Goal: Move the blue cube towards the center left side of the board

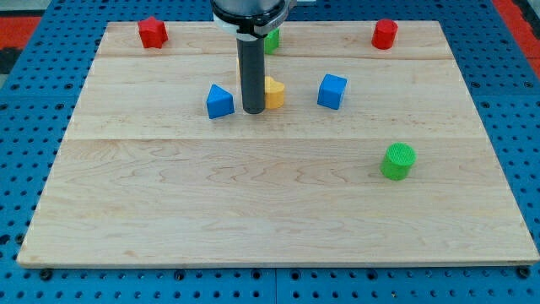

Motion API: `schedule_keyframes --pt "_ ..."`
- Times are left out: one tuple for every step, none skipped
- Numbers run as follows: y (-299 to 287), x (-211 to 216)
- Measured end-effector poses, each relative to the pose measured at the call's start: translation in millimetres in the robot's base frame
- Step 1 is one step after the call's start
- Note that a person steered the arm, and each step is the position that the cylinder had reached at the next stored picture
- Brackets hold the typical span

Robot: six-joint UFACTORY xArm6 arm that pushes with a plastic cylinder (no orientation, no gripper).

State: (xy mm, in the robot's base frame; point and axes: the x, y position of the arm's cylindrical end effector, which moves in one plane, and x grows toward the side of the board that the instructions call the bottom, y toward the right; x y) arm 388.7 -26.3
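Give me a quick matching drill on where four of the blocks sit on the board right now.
Things:
1. blue cube
2. green cylinder
3. yellow block
4. blue triangular block

Places:
A. just to the view's left of my tip
B. alone toward the view's lower right
C. partly behind the rod, at its right side in the view
D. right of the yellow block in the view, apart from it

Pairs: 1-D, 2-B, 3-C, 4-A

bright, even overhead light fills a sharp, well-focused picture, with only faint, short shadows under the blocks and at my tip [254,111], a soft sheen but no harsh glare on the pale wooden board [253,203], and straight, undistorted edges.
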Motion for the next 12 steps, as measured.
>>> schedule_keyframes --pt "3.1 0.0" --pt "4.5 -0.6" --pt "4.5 -3.3" --pt "6.7 -3.4" --pt "65.4 11.6" --pt "148.9 31.2" --pt "194.4 -0.1" --pt "218.9 -58.6" --pt "182.4 -69.0" --pt "154.4 -78.3" --pt "145.1 -15.3" --pt "130.7 3.2"
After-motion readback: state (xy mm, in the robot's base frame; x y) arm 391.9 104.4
